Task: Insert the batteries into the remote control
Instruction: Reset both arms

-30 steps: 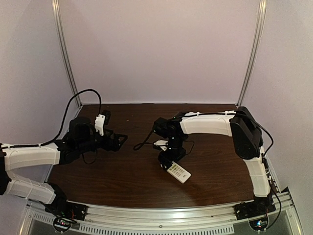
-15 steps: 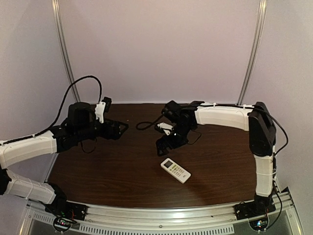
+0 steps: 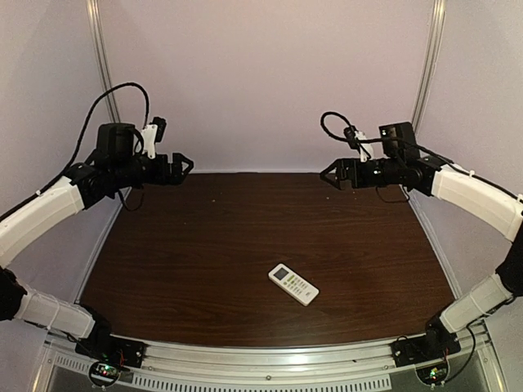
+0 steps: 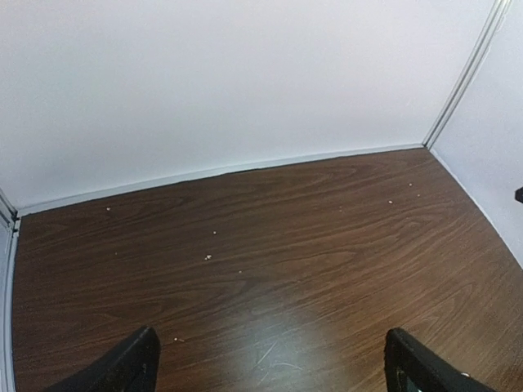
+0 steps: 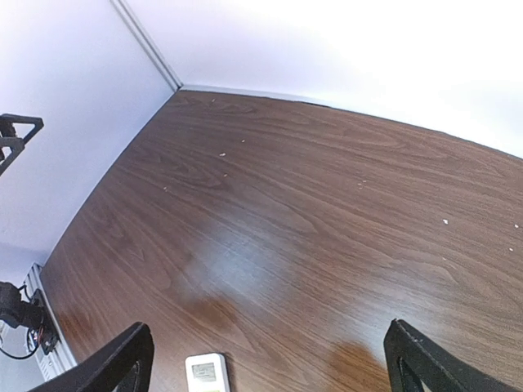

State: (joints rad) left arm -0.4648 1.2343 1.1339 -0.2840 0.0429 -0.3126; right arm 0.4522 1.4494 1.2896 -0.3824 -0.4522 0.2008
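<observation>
While the small white rectangular remote control (image 3: pixel 293 284) lies on the dark wooden table (image 3: pixel 204 245), the left gripper (image 3: pixel 185 163) and right gripper (image 3: pixel 328 174) are held far beyond it. Both pincers are spread wide apart.

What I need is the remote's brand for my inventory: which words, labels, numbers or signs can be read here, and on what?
No text can be read in these pictures.
On the remote: the buttons and display window show only tiny blurred marks, too small to read in either view that catches it.
On the table and the back wall: no writing shows.
</observation>
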